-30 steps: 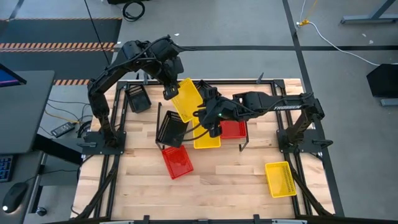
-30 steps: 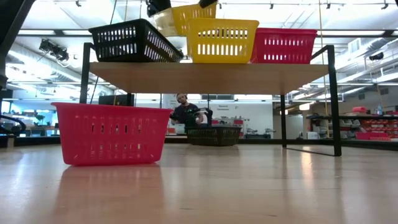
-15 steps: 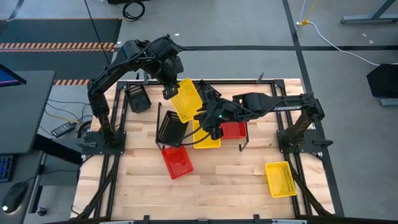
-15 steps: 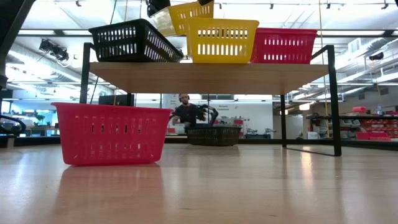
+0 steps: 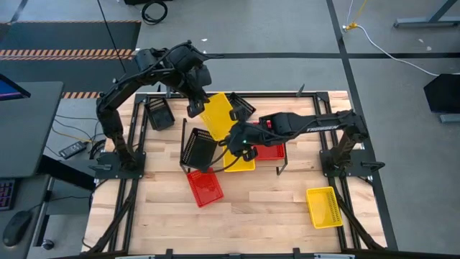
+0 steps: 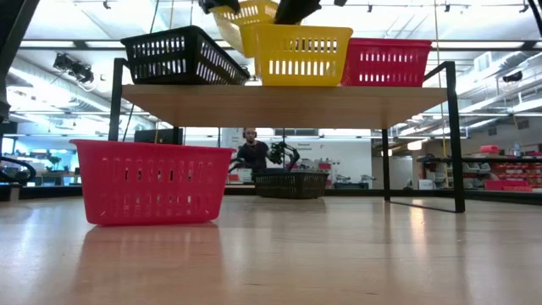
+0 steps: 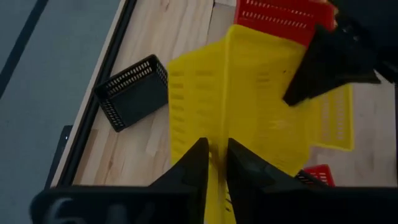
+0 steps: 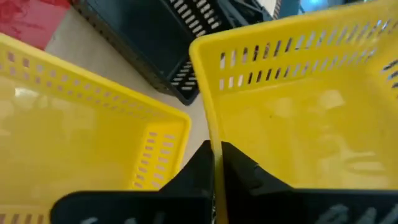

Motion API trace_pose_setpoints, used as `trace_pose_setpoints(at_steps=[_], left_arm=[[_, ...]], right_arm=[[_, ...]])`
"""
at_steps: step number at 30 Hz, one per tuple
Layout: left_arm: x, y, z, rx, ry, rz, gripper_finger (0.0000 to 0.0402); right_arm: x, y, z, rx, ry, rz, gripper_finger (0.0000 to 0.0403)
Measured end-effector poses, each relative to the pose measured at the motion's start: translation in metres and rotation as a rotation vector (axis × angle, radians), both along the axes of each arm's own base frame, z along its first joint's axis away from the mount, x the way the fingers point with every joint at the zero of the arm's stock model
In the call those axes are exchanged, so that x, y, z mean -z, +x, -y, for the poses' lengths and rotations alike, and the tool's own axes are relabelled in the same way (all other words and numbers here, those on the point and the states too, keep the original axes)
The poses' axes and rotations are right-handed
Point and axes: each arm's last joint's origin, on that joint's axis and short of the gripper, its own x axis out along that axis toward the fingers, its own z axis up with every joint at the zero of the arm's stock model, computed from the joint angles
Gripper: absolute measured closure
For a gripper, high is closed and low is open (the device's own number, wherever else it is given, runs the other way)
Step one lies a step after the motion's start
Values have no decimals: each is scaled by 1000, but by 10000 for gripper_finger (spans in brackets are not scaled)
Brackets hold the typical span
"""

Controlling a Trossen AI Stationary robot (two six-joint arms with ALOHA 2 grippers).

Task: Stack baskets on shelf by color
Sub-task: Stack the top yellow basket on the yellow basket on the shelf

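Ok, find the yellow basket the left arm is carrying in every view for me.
High view: tilted yellow basket upper centre, above the shelf.
Low view: top edge, behind the shelf's yellow basket.
Left wrist view: centre, rim in the left end effector.
Right wrist view: right half, rim in the right end effector.
Shared landmark: the shelf's yellow basket.

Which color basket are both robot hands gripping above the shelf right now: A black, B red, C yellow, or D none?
C: the left hand pinches the rim of a tilted yellow basket, and the right hand clamps its wall too.
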Motion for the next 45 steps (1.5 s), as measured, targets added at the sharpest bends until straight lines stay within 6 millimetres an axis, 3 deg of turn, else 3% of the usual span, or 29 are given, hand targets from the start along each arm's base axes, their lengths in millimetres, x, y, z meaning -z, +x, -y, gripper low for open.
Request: trace_pose_setpoints(at_steps=[5,10,14,18,22,32,38,45], left_arm=[[-6,-11,3,-8,6,6,367],[-7,-10,3,-11,6,10,389],[-7,-11,1,-60,19,1,384],[-9,-14,0,-101,48,-1,363],[-25,-28,6,-132,82,91,340],[-76,-59,31,-99,210,461,301],[-77,-53,40,-61,201,486,301],[-82,-35,53,0,201,609,298]], right_arm=[[-3,3,-2,61,-77,51,385],[-21,1,-1,74,-87,120,394],[-35,-1,-2,75,-71,158,395],[-52,-12,-6,85,91,184,395],[-58,-29,-15,147,248,116,394],[-55,-48,-66,136,430,36,394],[-40,-46,-78,205,487,37,394],[-10,-31,-91,199,517,52,394]])
